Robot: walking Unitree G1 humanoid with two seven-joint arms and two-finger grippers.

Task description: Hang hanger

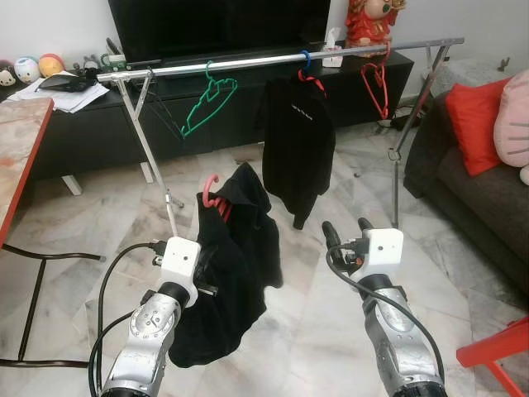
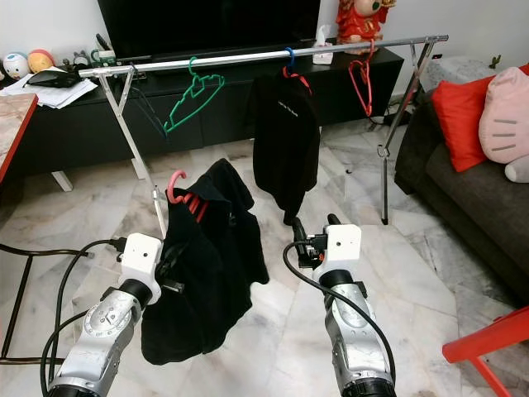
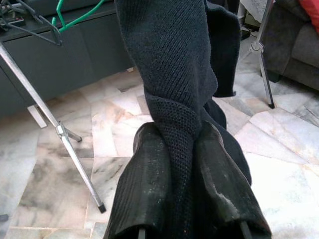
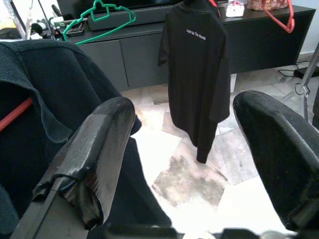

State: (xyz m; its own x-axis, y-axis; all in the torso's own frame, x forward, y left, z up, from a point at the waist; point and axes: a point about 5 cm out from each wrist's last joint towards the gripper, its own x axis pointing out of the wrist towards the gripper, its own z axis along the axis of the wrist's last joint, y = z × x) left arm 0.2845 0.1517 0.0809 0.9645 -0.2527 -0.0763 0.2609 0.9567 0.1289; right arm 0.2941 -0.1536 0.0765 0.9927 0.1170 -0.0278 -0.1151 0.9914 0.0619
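Our left gripper (image 3: pixel 182 164) is clamped on a fold of a black knit garment (image 1: pixel 231 265); in the left wrist view both fingers (image 3: pixel 149 184) press the dark cloth between them. That garment hangs from our grip over the marble floor (image 1: pixel 314 331), and it sits on a red hanger (image 1: pixel 212 195) whose hook pokes up above its collar, low in front of us and well below the rail.

Our right gripper (image 1: pixel 347 232) is held out beside it at about the same height, its fingers (image 4: pixel 94 149) spread apart with nothing between them; through the gap we see the floor and a hanging shirt.

Ahead of us stands a metal clothes rack (image 1: pixel 281 59) on slanted legs, its rail running across the view. On the rail we see a bare green hanger (image 1: pixel 207 103) toward our left, a black shirt (image 1: pixel 299 145) with small white lettering hung near the middle on a hanger with a blue hook, and a bare red hanger (image 1: pixel 376 87) toward our right.

Behind the rack we see a low dark TV cabinet (image 1: pixel 91 132) with a big dark screen (image 1: pixel 219 25) on it, plus papers and small toys at the left end. A dark sofa (image 1: pixel 479 198) with a red cushion (image 1: pixel 478 120) is on our right, and the edge of a reddish table (image 1: pixel 21 141) on our left
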